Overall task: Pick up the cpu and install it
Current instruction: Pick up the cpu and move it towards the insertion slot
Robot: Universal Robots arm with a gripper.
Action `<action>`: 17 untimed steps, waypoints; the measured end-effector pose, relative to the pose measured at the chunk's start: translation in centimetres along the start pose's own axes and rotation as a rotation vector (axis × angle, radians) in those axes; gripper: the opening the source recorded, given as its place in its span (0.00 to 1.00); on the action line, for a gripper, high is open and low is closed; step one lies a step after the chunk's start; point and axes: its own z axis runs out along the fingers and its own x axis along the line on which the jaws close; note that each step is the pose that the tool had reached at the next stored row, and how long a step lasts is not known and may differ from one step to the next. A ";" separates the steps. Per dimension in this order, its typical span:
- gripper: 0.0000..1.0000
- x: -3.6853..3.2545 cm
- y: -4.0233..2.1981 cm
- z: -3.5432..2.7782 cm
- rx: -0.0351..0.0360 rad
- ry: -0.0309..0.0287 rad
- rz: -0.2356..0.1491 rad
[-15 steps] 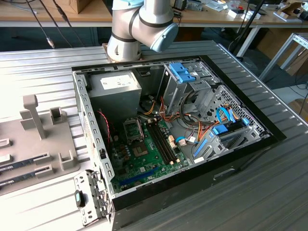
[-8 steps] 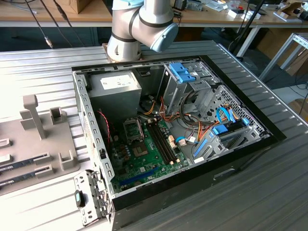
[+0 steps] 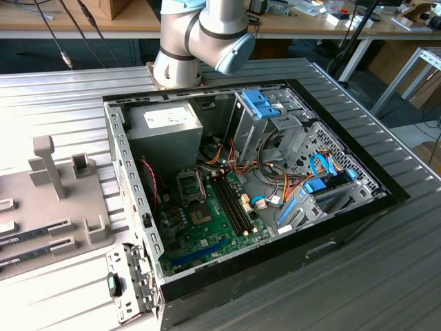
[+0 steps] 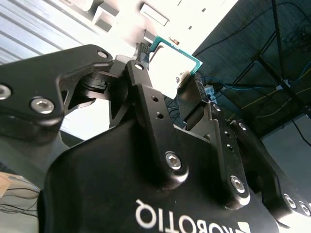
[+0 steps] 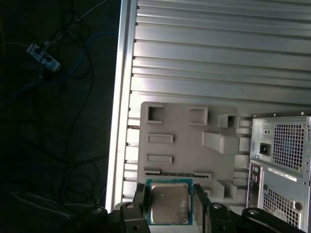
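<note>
Gripper [image 5: 169, 208] clenched on the cpu [image 5: 169, 203]. One finger [image 5: 140, 206] is pressed to each of two opposite edges, and the silvery top faces the first wrist camera. The green rim shows around the metal lid, but the fingers hide the chip's two gripped edges.

In the second wrist view the cpu [image 4: 171, 68] sits between the fingertips of the gripper [image 4: 167, 72]. Its face is washed out by glare, with only the green border clear.

The chip hangs in the air over the grey fixture tray [image 5: 184, 141], apart from it. The tray lies on the ribbed metal tabletop [image 5: 218, 58] near one edge. Past that edge are dark floor and loose cables [image 5: 63, 73], hard to make out.

In the exterior view the tray [image 3: 62, 207] is at the tabletop's edge on the exterior view's left, partly cut off. The open computer case [image 3: 358, 214] lies mid-tabletop. Inside are the motherboard [image 3: 213, 227], the silvery socket frame [image 3: 191, 185] and the grey power supply [image 3: 169, 127]. I cannot tell what is in the socket. The arm [image 3: 200, 34] stands at the far edge, cut off at the top of the view.
</note>
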 end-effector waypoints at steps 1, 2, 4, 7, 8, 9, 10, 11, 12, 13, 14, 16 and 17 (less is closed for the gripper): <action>0.47 0.00 0.00 -0.04 0.0000 0.0001 0.000; 0.47 0.00 0.00 -0.06 0.0000 0.0000 0.000; 0.47 -0.01 0.00 -0.13 0.0000 0.0000 0.000; 0.47 -0.01 0.00 -0.22 0.0000 0.0000 0.000; 0.47 -0.01 0.01 -0.27 0.0000 0.0001 0.000; 0.47 -0.01 0.01 -0.31 0.0000 0.0000 0.000; 0.47 -0.01 0.01 -0.38 0.0000 0.0001 0.000; 0.47 -0.01 0.01 -0.42 0.0000 0.0001 0.000; 0.47 -0.01 0.01 -0.45 0.0000 0.0001 0.000; 0.47 -0.01 0.01 -0.48 0.0000 0.0000 0.000; 0.47 -0.01 0.01 -0.52 0.0000 0.0001 0.000; 0.47 -0.02 0.01 -0.59 0.0000 0.0001 0.000; 0.47 -0.02 0.01 -0.62 0.0000 0.0000 0.000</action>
